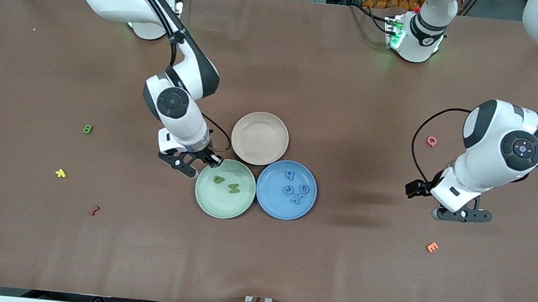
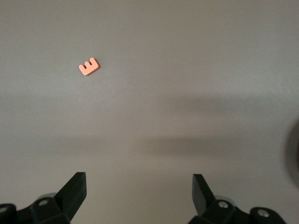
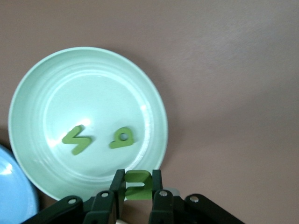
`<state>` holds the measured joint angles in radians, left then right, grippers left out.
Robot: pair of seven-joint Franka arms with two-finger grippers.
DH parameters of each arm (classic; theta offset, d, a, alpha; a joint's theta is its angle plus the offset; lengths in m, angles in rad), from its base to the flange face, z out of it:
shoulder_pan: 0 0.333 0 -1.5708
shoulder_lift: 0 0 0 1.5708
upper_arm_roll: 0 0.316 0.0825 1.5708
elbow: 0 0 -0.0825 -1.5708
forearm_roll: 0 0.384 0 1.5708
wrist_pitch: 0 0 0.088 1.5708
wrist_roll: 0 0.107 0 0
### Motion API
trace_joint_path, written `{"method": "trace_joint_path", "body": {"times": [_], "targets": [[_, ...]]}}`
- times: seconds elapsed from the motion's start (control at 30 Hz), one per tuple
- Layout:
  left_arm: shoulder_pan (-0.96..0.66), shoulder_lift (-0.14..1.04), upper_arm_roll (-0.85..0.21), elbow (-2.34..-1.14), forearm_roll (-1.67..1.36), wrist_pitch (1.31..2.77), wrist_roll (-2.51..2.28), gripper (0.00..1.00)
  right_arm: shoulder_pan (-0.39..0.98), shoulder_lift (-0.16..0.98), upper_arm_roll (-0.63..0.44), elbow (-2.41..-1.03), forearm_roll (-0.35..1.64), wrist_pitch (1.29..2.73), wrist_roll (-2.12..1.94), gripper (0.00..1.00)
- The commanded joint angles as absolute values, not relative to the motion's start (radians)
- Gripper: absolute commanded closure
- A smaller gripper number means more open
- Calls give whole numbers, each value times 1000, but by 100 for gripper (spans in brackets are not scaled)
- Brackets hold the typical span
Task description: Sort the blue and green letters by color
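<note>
Green and blue flat letter pieces are spread over a brown table [image 1: 287,271]. One small green letter [image 3: 138,185] is pinched between the fingers of the right gripper [image 1: 212,161], which is held over the rim of a pale green round plate [image 1: 205,199]. Two more green letters are seen lying in that plate, a P-like one [image 1: 218,179] and an N [image 1: 234,187]. A fourth green letter, a B [image 1: 87,129], lies on the table toward the right arm's end. Four blue letters [image 1: 295,189] are gathered in a blue round plate [image 1: 269,203] touching the green one; a beige round plate [image 1: 244,153] stands just beside both, farther from the front camera. The left gripper [image 1: 462,215] is held with its fingers wide apart and nothing between them, over bare table near an orange E [image 1: 432,246]. A pink Q [image 1: 431,141], a yellow letter [image 1: 60,173] and a dark red letter [image 1: 94,210] also lie on the table.
</note>
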<state>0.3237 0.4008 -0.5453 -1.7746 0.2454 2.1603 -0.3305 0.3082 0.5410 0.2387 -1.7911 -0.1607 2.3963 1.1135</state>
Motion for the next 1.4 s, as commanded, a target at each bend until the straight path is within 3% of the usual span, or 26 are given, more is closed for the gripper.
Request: {"method": "trace_joint_path", "body": {"times": [0.0,0.2,0.4,0.47,0.53,0.57,0.67,0.73,1.1,1.37], "targets": [[345,347,-561,-1790,215,2105,-301,0,347,615,230,-1683,-204,2358,1199,100],[308,293,-510,-1789,155,2062,-288,0,367,643,229,-1655,-218,2358,1242,100],[75,204,-200,-1792,13,1985,-54,0,414,678,193,-1608,-218,2358,1275,100],[40,178,-144,-1796,-11,1958,17,0,429,684,181,-1600,-218,2358,1284,88],[41,163,-135,-1798,-11,1928,49,0,434,689,179,-1598,-218,2359,1292,83],[41,155,-132,-1798,-11,1916,55,0,434,690,179,-1597,-218,2359,1293,74],[41,140,-129,-1799,-11,1898,57,0,434,692,179,-1597,-218,2361,1293,21],[38,124,-127,-1805,-11,1884,55,0,434,692,179,-1597,-218,2361,1293,0],[37,29,-89,-1868,-11,1875,57,0,419,677,179,-1594,-218,2349,1289,0],[48,3,-91,-1859,-23,1876,34,0,381,620,179,-1601,-244,2203,1214,0]]}}
